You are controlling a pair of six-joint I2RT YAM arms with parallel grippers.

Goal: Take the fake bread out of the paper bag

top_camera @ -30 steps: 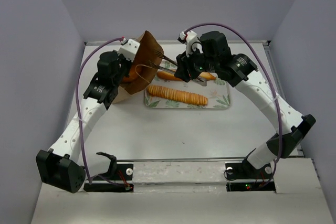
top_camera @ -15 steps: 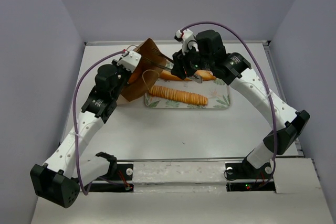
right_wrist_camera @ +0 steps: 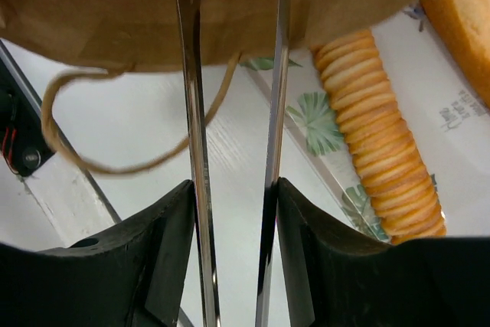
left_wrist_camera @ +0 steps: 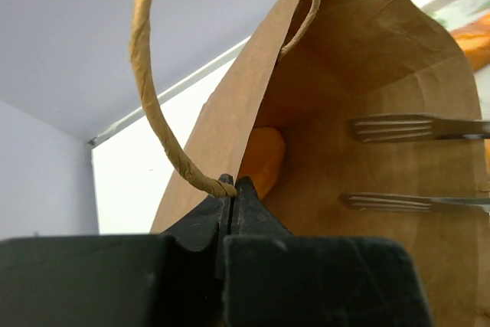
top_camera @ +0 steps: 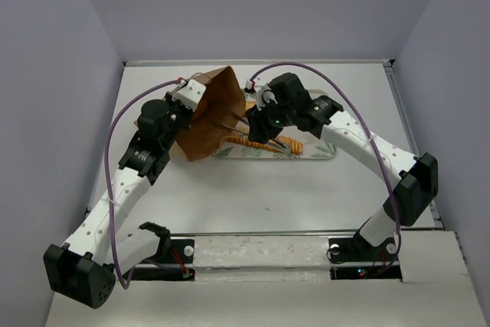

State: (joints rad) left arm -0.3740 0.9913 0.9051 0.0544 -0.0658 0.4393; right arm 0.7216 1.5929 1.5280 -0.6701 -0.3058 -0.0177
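Note:
The brown paper bag (top_camera: 208, 112) lies tilted at the tray's left end, its mouth towards the right arm. My left gripper (top_camera: 190, 102) is shut on the bag's rim at a handle's root (left_wrist_camera: 227, 188). In the left wrist view, one orange loaf (left_wrist_camera: 260, 160) shows deep inside the bag (left_wrist_camera: 367, 59). My right gripper (top_camera: 230, 120) carries two long fork fingers (right_wrist_camera: 190, 112); they are open, empty, and reach into the bag's mouth (right_wrist_camera: 230, 5). The ribbed stick loaf (right_wrist_camera: 379, 139) and another loaf (right_wrist_camera: 463, 21) lie on the tray.
The leaf-patterned tray (top_camera: 321, 151) sits mid-table under the right arm; the ribbed loaf (top_camera: 285, 143) partly shows there. A loose cord handle (right_wrist_camera: 99, 165) hangs below the bag's mouth. The back wall is close behind the bag.
My right gripper has moved down, and its forks have entered the bag's mouth. My left gripper has kept the bag tipped towards the right.

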